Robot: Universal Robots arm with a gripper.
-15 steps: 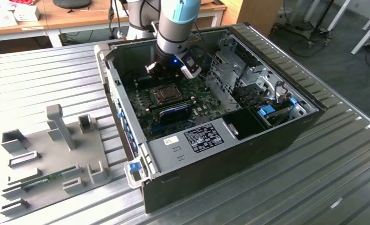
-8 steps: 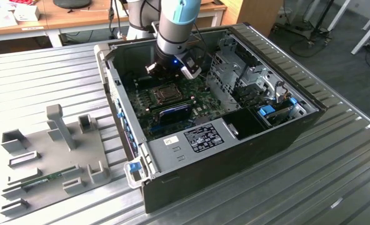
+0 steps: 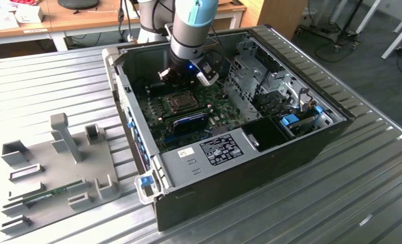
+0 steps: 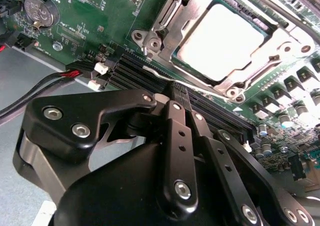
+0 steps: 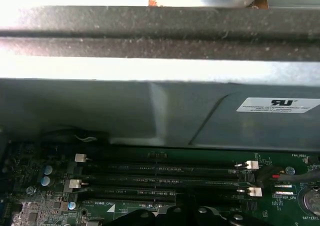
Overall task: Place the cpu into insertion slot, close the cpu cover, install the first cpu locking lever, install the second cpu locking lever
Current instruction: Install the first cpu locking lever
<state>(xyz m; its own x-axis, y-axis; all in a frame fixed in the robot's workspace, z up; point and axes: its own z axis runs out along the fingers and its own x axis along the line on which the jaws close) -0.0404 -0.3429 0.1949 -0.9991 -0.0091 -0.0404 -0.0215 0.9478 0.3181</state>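
Reaching down into the open case [image 3: 310,152], the arm [image 3: 187,30] holds its hand [image 4: 179,88] low over the green board. In the second wrist view the two fingers [image 4: 175,121] are pressed together at their tips with nothing between them. The tips hang right above the long black memory slots [image 4: 140,68], just beside the socket. I cannot tell whether they touch the slots.

The cpu [image 4: 225,41] lies flat in the slot [image 4: 142,36], its pale metal top facing up. The cover [image 4: 287,46] lies down around it, and the chip shows through the cover's window. In the exterior view the socket sits near the middle of the board, just under the hand.

A coin battery [image 4: 39,11] sits on the board well away from the socket, and a red and black cable [image 4: 45,83] runs in beside the slots. The first wrist view shows the same memory slots below the case's grey inner wall.

The case lies on its side on a ribbed metal worktop [image 3: 52,76]. A grey fixture plate [image 3: 58,168] rests on the worktop at the exterior view's left, apart from the case.
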